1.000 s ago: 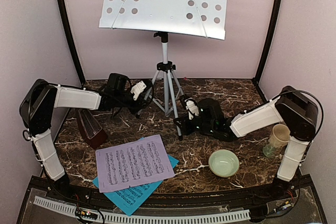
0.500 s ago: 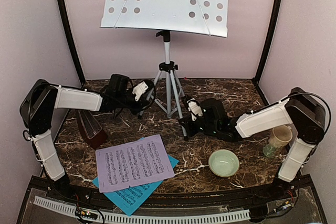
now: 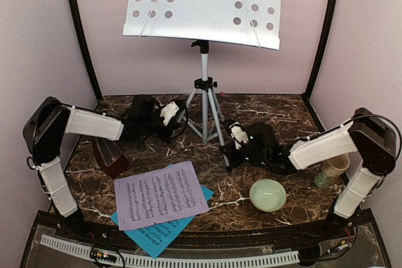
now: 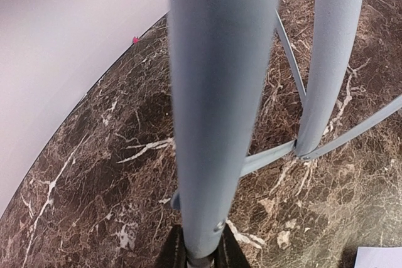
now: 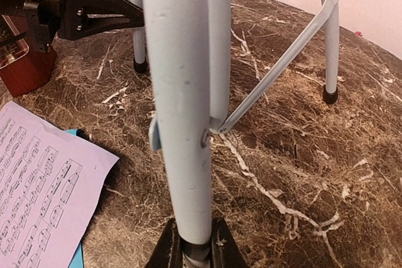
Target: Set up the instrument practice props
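Two grippers: each is closed on a leg of the stand [image 3: 203, 86].
Left gripper [image 4: 195, 254]: jaws narrow, pinching low on the leg at 8 o'clock of the pole.
Right gripper [image 5: 191, 250]: jaws narrow, pinching low on the leg at 5 o'clock of the pole.
Stand: upright at 12 o'clock on the table [image 3: 276, 114], near the back wall, legs spread. Its white holed desk [image 3: 204, 4] is tilted and bare. Cannot tell if the feet are lifted.
Pages: lavender sheet [image 3: 162, 194] lies flat at 7 o'clock on top of a cyan sheet [image 3: 157, 233], whose corner sits over the near rim.
Metronome [image 3: 110, 154]: at 9 o'clock, near the left arm, apart from the pages.
Other: bowl [image 3: 267, 194] at 4 o'clock, mug [image 3: 333, 166] at 3 o'clock, neither touched.
Step in hand: likely positioning the stand, two-handed, by its legs.
Left to do: pages not yet on the desk; metronome probably not yet placed.
Next move calls for: all three feet down before either grip opens. Release one side at a time and back out clear of the brace struts. Then pinch the lavender sheet's edge.
Risk: the stand looks top-heavy, and an uneven push at the legs could tip it.
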### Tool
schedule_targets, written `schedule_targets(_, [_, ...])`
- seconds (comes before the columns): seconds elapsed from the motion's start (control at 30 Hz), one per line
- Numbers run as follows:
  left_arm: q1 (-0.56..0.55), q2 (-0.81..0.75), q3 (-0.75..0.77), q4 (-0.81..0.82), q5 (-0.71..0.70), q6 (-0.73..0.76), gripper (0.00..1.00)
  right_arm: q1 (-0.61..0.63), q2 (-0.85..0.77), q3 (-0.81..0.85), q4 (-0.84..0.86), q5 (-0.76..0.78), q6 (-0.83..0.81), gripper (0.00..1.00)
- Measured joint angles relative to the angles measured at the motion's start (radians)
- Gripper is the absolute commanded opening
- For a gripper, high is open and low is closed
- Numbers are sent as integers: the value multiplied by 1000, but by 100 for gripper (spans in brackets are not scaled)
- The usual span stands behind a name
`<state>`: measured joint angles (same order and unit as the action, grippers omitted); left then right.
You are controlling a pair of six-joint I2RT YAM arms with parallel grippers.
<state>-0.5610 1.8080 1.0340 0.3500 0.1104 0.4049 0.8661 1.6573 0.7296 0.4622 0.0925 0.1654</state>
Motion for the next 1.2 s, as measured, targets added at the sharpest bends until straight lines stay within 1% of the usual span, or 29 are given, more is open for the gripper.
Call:
schedule_targets(0.2, [-3,10,12,0,-10,0,0,-10,-3,-3,5,5,-6,0])
schedule_targets(0.4, [3,100,114,16,-72,-2,0,-58,72,82,-1,11,-21,0])
schedule_targets(0.5, [10,123,142,20,-93,-5,0,-73,103,119,-6,14,-34,0])
schedule_targets(0.6, [14,124,140,23,-91,-9,0,-82,105,121,-5,13,-50,0])
schedule_targets(0.77, [14,105,104,45,-56,2,0,-90,56,54,10,-7,-61,0])
schedule_targets(0.9, [13,87,79,47,-32,0,0,-95,48,45,11,-32,-61,0])
schedule_targets(0.93, [13,83,74,47,-29,-1,4,-95,48,45,11,-35,-60,3])
schedule_targets(1.03, [13,71,63,40,-24,-10,34,-92,48,52,0,-47,-60,18])
schedule_targets(1.1, [14,62,61,23,-28,-29,47,-87,48,56,-8,-47,-56,30])
schedule_targets(1.13, [20,52,55,6,-30,-39,51,-86,46,56,-16,-45,-44,37])
schedule_targets(1.2, [31,23,44,-31,-32,-68,67,-86,31,55,-67,-39,-33,53])
